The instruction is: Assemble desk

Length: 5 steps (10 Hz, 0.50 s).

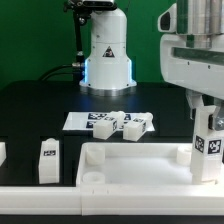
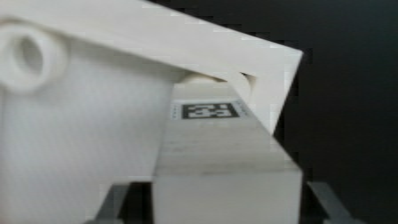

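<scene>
The white desk slab (image 1: 130, 160) lies flat near the front, with a round socket (image 1: 92, 153) at its corner on the exterior view's left. My gripper (image 1: 205, 122) is shut on a blocky white leg (image 1: 207, 146) bearing a black-and-white tag, held upright over the slab's corner on the exterior view's right. In the wrist view the leg (image 2: 222, 165) fills the gap between my dark fingers (image 2: 121, 203), its far end against the slab (image 2: 80, 120) beside a round socket (image 2: 27, 55). Whether the leg is seated, I cannot tell.
One leg (image 1: 48, 160) lies flat to the slab's left in the exterior view, another (image 1: 2, 152) shows at the frame edge. Two legs (image 1: 122, 123) lie on the marker board (image 1: 80, 121). A long white rail (image 1: 100, 205) runs along the front. The robot base (image 1: 107, 55) stands behind.
</scene>
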Available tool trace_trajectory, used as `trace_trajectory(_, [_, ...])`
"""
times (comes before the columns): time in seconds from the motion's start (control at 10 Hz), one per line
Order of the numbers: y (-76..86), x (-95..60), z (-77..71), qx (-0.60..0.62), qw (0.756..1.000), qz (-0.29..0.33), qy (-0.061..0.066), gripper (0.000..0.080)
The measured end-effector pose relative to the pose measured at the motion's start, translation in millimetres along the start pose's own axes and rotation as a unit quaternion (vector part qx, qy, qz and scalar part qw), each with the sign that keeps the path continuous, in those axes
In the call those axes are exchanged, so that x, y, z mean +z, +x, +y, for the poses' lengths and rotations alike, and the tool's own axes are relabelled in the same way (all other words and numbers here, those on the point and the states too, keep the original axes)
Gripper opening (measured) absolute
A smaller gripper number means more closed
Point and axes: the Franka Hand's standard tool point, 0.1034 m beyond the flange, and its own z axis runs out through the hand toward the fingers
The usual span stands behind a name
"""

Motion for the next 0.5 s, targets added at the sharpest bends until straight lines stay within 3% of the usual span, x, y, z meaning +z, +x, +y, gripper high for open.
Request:
trace_trajectory(0.1, [-2.2, 0.4, 1.4, 0.082, 0.997, -0.005, 0.011, 0.0285])
trace_trajectory(0.3, [-2.8, 0.4, 2.2, 0.048, 0.999, -0.004, 0.011, 0.0285])
trace_trajectory(0.5, [-6.2, -2.5, 2.1, -0.077, 0.997, -0.004, 0.001, 0.055])
